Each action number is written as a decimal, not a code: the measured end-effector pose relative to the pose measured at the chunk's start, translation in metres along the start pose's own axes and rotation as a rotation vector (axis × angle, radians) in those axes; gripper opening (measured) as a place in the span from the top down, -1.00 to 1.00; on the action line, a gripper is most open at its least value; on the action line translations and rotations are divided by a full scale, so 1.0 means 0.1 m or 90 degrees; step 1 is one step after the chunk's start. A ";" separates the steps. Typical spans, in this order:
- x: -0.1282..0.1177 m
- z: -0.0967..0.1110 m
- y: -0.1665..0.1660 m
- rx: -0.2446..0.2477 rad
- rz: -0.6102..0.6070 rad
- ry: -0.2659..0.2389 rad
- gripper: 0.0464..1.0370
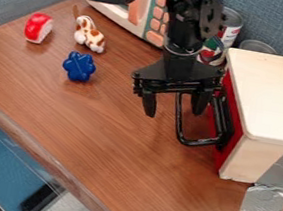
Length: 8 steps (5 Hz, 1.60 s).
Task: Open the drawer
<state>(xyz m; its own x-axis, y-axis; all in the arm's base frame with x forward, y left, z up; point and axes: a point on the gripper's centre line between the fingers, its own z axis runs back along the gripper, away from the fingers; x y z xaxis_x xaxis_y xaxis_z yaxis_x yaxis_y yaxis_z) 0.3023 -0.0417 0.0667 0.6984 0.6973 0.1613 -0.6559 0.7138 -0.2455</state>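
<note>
Jutting toward the gripper [173, 114] is the drawer handle [196, 142].

On the worktop [128, 166], the drawer box [275, 88] sits at right, its handle [199, 143] on the left side, a can [232, 31] by its far left corner. The microwave [142, 20] stands behind the dog figure [90, 33]; one toy [39, 28] lies left of the dog, another toy [79, 67] before it.

On a wooden table [113, 174], a blue flower-shaped toy [79, 67], a red-and-white toy [38, 28] and a spotted toy animal [89, 34] lie near a toy microwave [137, 18]; a metal can [231, 28] stands upright.
</note>
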 end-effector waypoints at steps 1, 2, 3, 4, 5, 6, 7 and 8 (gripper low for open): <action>0.04 -0.05 -0.02 -0.033 0.007 0.001 -0.92; 0.04 -0.16 -0.01 -0.029 0.004 0.007 -0.92; 0.02 -0.31 0.04 -0.008 0.007 0.020 -0.92; 0.01 -0.41 0.09 0.014 0.012 0.029 -0.82; -0.02 -0.41 0.08 0.028 0.007 0.020 -0.26; -0.02 -0.37 0.13 0.051 -0.002 0.014 0.34; -0.01 -0.27 0.22 0.085 -0.021 0.003 0.74; 0.01 -0.20 0.42 0.123 -0.017 -0.002 0.84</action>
<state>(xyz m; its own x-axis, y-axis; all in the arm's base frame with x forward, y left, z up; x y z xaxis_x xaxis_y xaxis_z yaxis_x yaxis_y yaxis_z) 0.2805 -0.0123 0.0375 0.7155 0.6781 0.1680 -0.6803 0.7310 -0.0531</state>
